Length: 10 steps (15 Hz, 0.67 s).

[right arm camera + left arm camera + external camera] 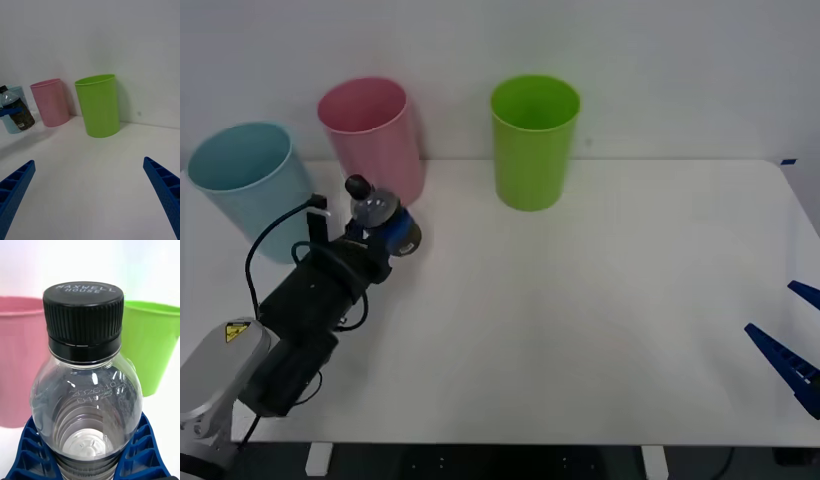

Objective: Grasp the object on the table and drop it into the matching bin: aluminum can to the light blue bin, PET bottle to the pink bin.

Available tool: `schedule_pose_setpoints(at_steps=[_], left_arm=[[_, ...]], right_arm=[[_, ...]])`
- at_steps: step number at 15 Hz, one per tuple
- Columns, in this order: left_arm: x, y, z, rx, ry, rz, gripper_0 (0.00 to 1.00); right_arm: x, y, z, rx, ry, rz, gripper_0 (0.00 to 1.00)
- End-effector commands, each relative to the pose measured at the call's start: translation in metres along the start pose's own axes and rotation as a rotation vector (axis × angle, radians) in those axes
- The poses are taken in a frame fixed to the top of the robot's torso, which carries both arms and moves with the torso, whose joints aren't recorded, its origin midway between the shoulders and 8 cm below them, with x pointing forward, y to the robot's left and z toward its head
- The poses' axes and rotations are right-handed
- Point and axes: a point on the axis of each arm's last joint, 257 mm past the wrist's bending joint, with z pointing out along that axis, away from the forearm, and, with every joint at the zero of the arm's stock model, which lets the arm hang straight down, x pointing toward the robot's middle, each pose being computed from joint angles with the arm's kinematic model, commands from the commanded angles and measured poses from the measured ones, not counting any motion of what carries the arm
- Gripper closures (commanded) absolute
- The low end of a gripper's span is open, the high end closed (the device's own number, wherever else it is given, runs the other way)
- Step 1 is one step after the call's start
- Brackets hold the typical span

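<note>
My left hand [380, 232] clamped on PET bottle [375, 212], lifted off desk [580, 300], just before pink bin [370, 135]. Grasp done; carry over rim and drop left. Right hand [790, 345] parked, fingers spread, empty.

PET bottle [378, 217]: clear, empty, black ribbed cap, dark label; clamped between the left gripper [385, 235] jaws, lifted off the white worktop [600, 300]. Pink bin [372, 135] upright just beyond the jaws; light blue bin [250, 185] upright beside them.
</note>
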Motion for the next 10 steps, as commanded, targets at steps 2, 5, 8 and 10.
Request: schedule_pose_setpoints(at_steps=[2,5,8,10], left_arm=[[-0.036,-0.011,-0.015,0.028,-0.065,-0.033,1.00],[-0.061,-0.015,-0.016,0.040,-0.112,-0.064,1.00],[-0.084,-0.016,-0.019,0.049,-0.152,-0.074,1.00],[-0.105,-0.021,-0.021,0.074,-0.180,-0.113,1.00]], right_arm=[[0.000,0.000,0.000,0.000,0.000,0.000,0.00],[0.000,0.000,0.000,0.000,0.000,0.000,0.00],[0.000,0.000,0.000,0.000,0.000,0.000,0.00],[0.000,0.000,0.000,0.000,0.000,0.000,0.00]])
